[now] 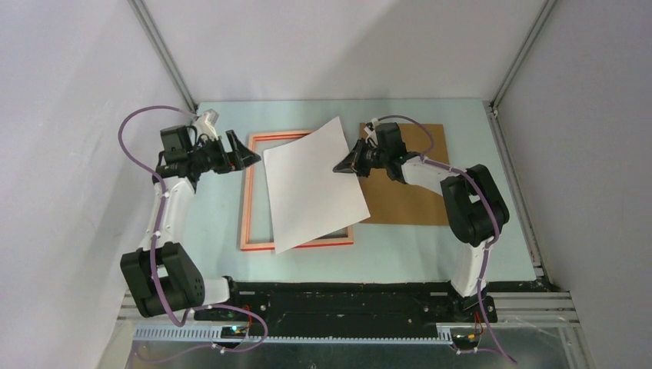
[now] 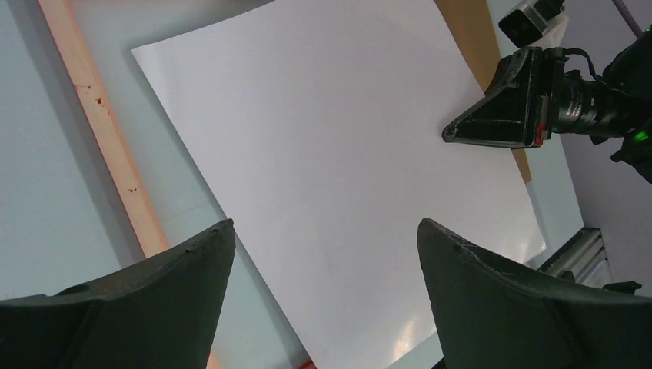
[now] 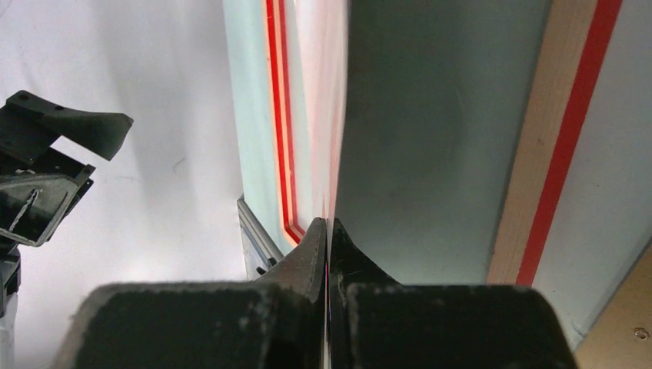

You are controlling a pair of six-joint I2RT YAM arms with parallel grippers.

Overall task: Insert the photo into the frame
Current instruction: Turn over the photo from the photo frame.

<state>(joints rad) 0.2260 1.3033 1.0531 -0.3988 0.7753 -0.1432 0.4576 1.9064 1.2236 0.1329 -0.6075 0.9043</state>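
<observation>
The photo (image 1: 311, 184) shows its plain white back and hangs tilted over the frame (image 1: 247, 200), its right edge raised. My right gripper (image 1: 340, 167) is shut on that right edge; in the right wrist view the jaws (image 3: 327, 224) pinch the sheet (image 3: 329, 84) edge-on. The frame lies flat on the table, pale orange-pink with red edges, its left rail (image 2: 108, 131) bare and most of its opening covered by the photo (image 2: 338, 169). Just left of the frame's far left corner my left gripper (image 1: 247, 154) hangs open and empty, its fingers (image 2: 324, 224) spread near the sheet's left edge.
A brown backing board (image 1: 404, 192) lies flat to the right of the frame, under the right arm. White enclosure walls with metal corner rails surround the pale blue table (image 1: 430, 246). The right gripper (image 2: 492, 123) shows in the left wrist view at the sheet's far side.
</observation>
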